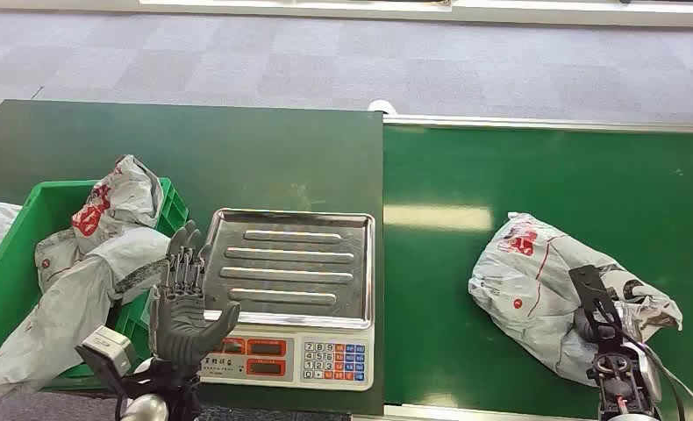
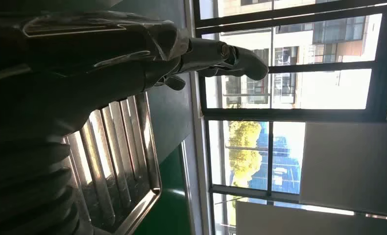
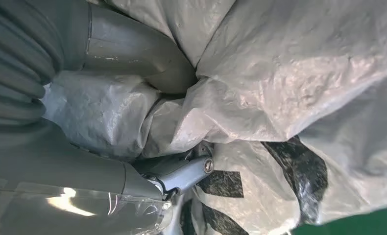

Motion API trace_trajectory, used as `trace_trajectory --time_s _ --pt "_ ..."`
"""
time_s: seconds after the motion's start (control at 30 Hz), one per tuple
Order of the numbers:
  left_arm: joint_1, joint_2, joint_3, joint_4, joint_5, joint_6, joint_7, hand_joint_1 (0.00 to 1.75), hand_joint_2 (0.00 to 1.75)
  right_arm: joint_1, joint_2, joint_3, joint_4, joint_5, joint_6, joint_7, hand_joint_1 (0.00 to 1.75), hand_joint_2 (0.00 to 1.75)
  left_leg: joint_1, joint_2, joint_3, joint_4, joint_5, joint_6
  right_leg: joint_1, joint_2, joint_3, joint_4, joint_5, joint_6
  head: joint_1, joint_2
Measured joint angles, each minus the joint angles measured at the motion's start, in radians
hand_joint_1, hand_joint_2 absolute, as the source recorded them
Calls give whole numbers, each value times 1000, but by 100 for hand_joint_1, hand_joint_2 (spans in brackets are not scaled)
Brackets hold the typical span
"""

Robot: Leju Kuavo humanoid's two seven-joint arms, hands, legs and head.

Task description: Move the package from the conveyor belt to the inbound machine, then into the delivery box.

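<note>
My right hand [image 3: 133, 147] grips the grey package [image 1: 553, 294] at four o'clock on the belt [image 1: 448, 289] (bare green toward nine), my left hand [image 1: 183, 307] open-fingered.

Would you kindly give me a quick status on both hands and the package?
Right hand gripping the crumpled grey plastic package on the green conveyor belt. Left hand open, raised beside the steel scale tray. Tray bare.

grey tiled floor [image 1: 325, 61], large windows [image 2: 289, 88], trees outside [image 2: 243, 147]
</note>
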Motion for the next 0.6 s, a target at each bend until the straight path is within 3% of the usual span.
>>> trace_trajectory --time_s 0.2,0.4,0.6 --pt "16 20 -8 -3 14 43 -17 0 175 9 38 40 -86 -65 -41 -77 175 175 0 -2 -2 0 0 0 0 -1 -1 0 0 0 0 0" --pt "42 32 -1 -29 11 35 -19 0 175 93 107 144 -431 -163 -15 -41 175 175 0 -4 -5 0 0 0 0 -3 -4 0 -1 0 0 0" --pt "26 24 13 -31 -36 -5 -19 0 175 154 177 266 -711 -204 -43 -93 175 175 0 -4 -6 0 1 0 0 -3 -5 0 -1 0 0 0"
